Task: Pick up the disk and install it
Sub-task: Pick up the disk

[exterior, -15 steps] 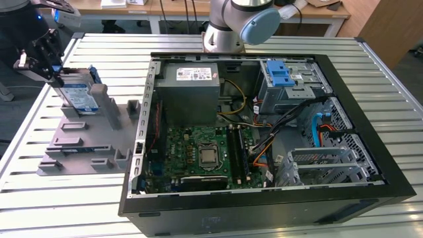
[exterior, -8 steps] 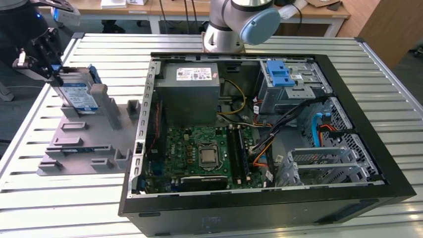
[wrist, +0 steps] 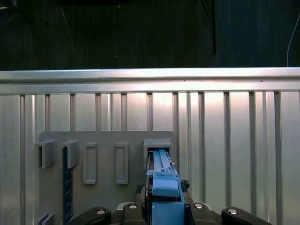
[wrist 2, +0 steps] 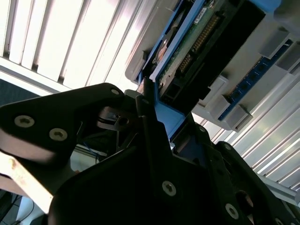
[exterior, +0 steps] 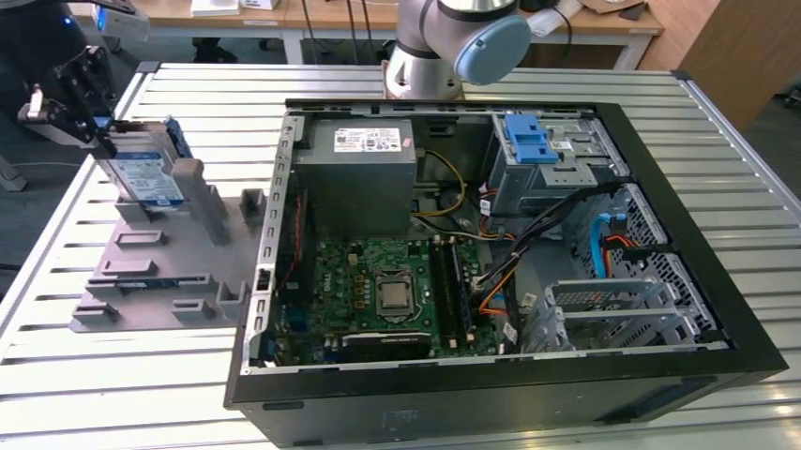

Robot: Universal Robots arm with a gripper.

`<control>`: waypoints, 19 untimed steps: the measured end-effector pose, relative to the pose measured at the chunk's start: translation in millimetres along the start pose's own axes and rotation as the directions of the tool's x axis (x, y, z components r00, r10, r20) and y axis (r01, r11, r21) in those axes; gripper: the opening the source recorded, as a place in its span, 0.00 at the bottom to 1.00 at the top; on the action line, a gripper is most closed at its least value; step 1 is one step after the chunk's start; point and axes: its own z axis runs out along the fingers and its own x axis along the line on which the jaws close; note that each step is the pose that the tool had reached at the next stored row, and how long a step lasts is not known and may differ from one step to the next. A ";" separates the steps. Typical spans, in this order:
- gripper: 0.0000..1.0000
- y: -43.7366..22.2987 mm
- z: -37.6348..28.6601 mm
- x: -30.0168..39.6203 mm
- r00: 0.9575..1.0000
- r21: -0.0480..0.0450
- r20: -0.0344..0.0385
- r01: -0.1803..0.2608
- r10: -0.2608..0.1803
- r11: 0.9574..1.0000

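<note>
At the exterior view's left, the gripper (exterior: pixel 100 136) was closed on the top edge of the disk (exterior: pixel 144 171), which stood upright at a slot of the grey holder (exterior: pixel 163 272) on the worktop (exterior: pixel 113 375). The open computer case (exterior: pixel 501 398) lay to the right.

You'll see the disk (exterior: pixel 128 169) as dull silver metal with a smooth paper label (exterior: pixel 156 185), edged in glossy blue plastic. The gripper (exterior: pixel 100 131) looks matt black. At nine o'clock in the exterior view, the grey holder (exterior: pixel 144 277) is matt plastic. The slatted table (exterior: pixel 119 394) is satin, ribbed metal.
</note>
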 end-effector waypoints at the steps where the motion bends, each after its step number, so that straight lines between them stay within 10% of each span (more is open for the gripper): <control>1: 0.36 0.0 -1.1 0.0 1.000 0.000 0.000 0.000 0.000 1.000; 19: 0.36 0.0 -21.9 -0.1 1.000 0.000 0.000 0.000 0.000 1.000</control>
